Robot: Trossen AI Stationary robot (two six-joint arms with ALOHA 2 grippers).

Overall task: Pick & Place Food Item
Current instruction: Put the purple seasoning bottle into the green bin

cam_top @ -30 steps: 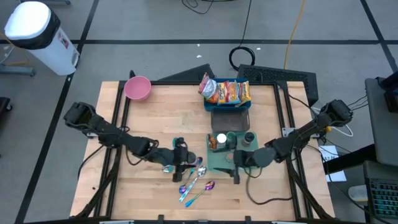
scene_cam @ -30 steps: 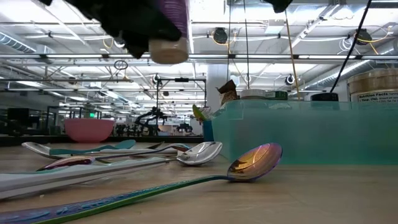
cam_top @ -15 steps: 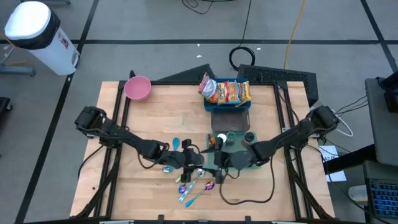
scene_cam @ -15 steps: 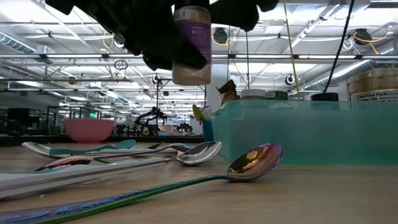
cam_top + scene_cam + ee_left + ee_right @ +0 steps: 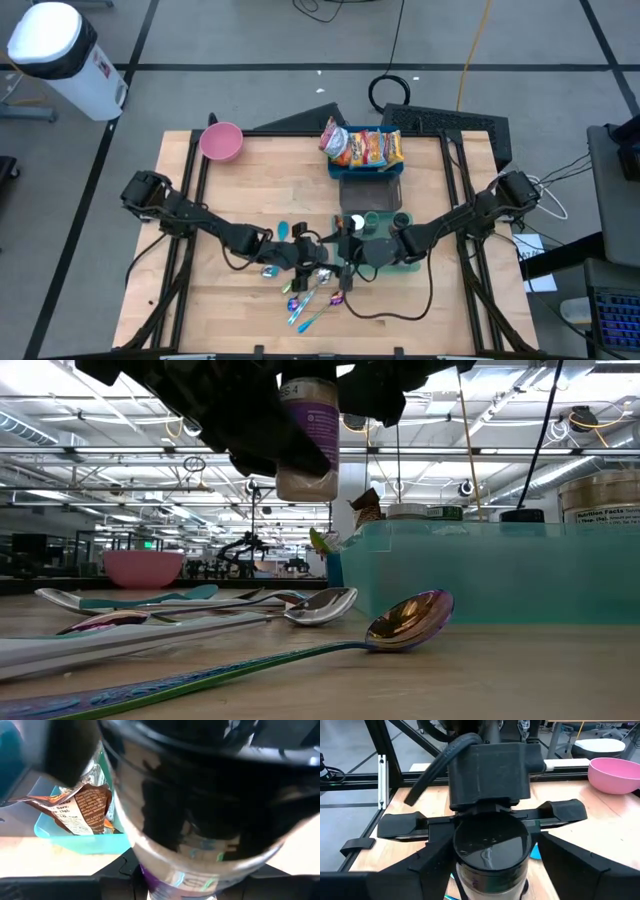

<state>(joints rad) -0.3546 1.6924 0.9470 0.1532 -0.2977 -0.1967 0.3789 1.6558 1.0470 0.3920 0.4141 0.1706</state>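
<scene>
A: What are you holding, and why up in the air?

B: My left gripper (image 5: 262, 420) pinches a small clear spice jar with a black lid and purple label (image 5: 308, 440), lifted clear of the cluster of metal spoons (image 5: 300, 615) lying on the wooden table (image 5: 240, 200) beneath me. I judge this is a hand-over: my right gripper (image 5: 490, 862) faces the jar's lid, its 2 fingers (image 5: 570, 865) spread on either side, not yet touching.

A: So the jar is between your grippers?

B: Yes, just in front of my left fingers, its lid pointing at the right one.

A: What's in the containers?

B: Beside my right arm, a teal tray (image 5: 398, 266) holds 2 or 3 more jars. Beyond it, a blue bin (image 5: 366, 168) carries snack packets (image 5: 362, 147). Far from my left gripper, a pink bowl (image 5: 221, 141) seems empty.
</scene>
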